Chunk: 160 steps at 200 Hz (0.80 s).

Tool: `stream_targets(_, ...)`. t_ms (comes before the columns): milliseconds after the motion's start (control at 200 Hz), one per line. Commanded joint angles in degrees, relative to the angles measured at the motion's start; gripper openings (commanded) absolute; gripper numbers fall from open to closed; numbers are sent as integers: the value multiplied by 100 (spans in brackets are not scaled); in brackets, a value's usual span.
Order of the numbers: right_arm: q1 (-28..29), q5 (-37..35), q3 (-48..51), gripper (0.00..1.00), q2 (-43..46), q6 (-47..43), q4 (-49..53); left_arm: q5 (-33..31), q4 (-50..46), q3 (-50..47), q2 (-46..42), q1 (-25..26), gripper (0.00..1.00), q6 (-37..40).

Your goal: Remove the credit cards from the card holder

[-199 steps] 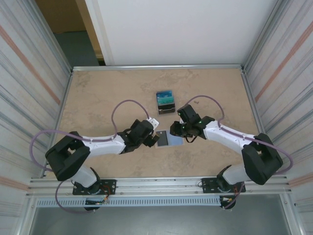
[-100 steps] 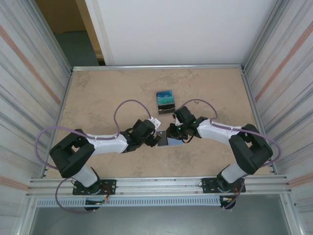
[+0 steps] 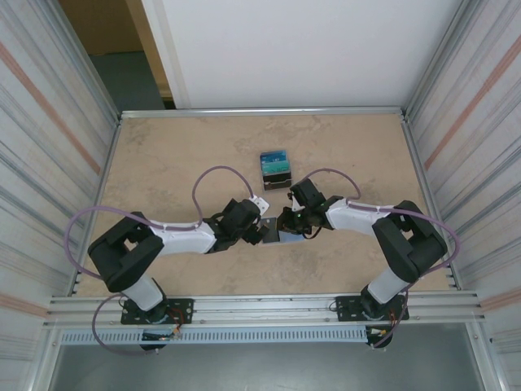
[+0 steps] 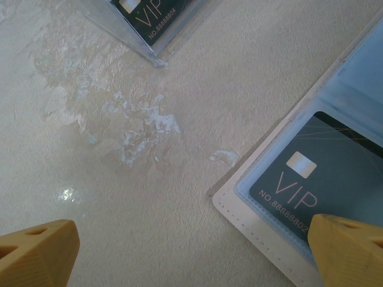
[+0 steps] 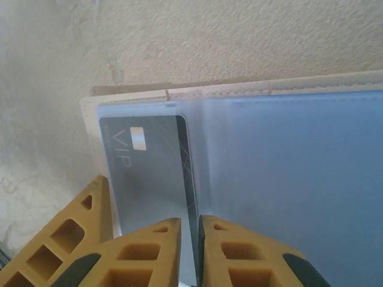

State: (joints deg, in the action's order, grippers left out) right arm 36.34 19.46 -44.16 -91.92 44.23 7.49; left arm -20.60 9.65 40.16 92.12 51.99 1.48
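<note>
Card holder (image 3: 275, 237) lies open and flat on the desk (image 3: 163, 155), near centre, between the left gripper (image 3: 262, 235) and the right gripper (image 3: 285, 228). Left wrist view shows a white stitched border and a clear pocket, with a dark credit card (image 4: 326, 173) marked VIP seated inside.

Right gripper, wrist view: the fingers are drawn almost together with only a slit between them. The card's long edge runs straight into that slit, so this reads as lining up for a pinch on that edge. Cannot tell whether the pocket film will be caught with it. The approach appears to be from the pocket's open side, presumably the only way the card can slide out.

Left gripper, wrist view: the fingers are wide apart and hold nothing. One fingertip (image 4: 350, 251) sits over the holder's near corner; the other is over bare desk. Judged role is to pin the holder so it does not ride along with the card. Whether it presses or hovers: cannot tell.

Cards, teal-blue over dark, sit in a clear plastic box farther back on the desk, apart from the holder. Judged already out. A second VIP card (image 4: 152, 21) under clear plastic shows at the far edge of the left wrist view.

Step in hand: lining up to grip the pocketed card, not yet free. Risks: the holder lifts with the card, or the thin edge slips from the pinch.
</note>
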Motion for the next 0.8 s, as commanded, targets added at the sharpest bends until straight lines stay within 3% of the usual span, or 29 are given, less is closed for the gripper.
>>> stream_targets(0, -57, 126, 91, 15, -113, 127, -97, 12, -54, 141, 92, 23, 99, -45)
stream_targets(797, -240, 817, 543, 15, -256, 487, -998, 4, -539, 167, 175, 23, 99, 37)
